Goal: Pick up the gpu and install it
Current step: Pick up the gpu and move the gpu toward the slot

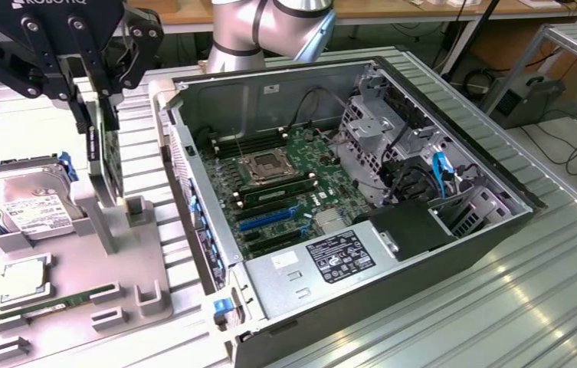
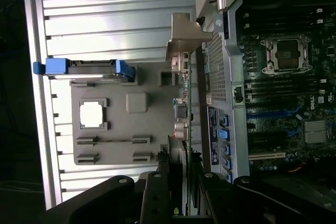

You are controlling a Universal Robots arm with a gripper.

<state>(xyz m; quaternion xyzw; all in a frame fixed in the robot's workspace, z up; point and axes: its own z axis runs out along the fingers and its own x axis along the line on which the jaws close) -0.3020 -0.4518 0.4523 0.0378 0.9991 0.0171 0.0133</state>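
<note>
The counter (image 1: 554,307) is ribbed sheet metal, bright and reflective. The parts holder (image 1: 150,264) is smooth, matt grey plastic. The hard drive (image 1: 22,201) has a silver metal top with a white paper label and sits in a blue plastic carrier (image 2: 58,67). The gpu (image 1: 104,165) is a dark circuit board with a bare silver metal end bracket (image 2: 185,38). The hand (image 1: 94,92) is black with a satin finish. The computer case (image 1: 257,88) is bare grey sheet metal inside and matt black outside. The motherboard (image 1: 299,146) is green laminate
</note>
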